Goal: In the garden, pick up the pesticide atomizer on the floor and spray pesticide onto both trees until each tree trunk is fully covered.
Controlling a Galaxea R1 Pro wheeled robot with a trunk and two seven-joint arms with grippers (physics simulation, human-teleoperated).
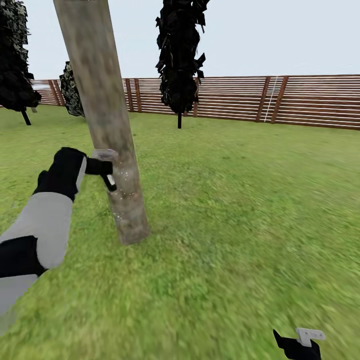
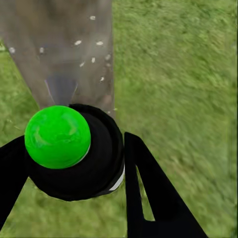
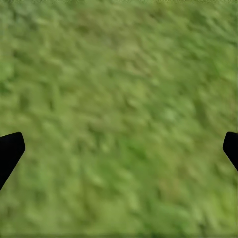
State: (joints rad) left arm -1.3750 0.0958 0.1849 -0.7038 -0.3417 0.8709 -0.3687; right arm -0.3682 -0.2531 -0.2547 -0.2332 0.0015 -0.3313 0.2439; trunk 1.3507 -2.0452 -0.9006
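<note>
A thick mottled grey-beige tree trunk (image 1: 106, 120) leans up out of the lawn at the left of the head view. My left gripper (image 1: 107, 174) is held right against it at mid height. In the left wrist view this gripper (image 2: 73, 144) is shut on the pesticide atomizer (image 2: 94, 163), a round black body with a bright green cap, pointing at the trunk (image 2: 64, 44). Small white specks dot the bark in front of it. My right gripper (image 1: 300, 342) hangs low at the bottom right, and in its wrist view it (image 3: 119, 148) is open over bare grass.
Grass (image 1: 240, 210) spreads all around the trunk. A brown slatted fence (image 1: 310, 100) closes the far side. Slim dark cypress-like trees stand by it, one at centre (image 1: 179, 60) and others at the far left (image 1: 15, 65).
</note>
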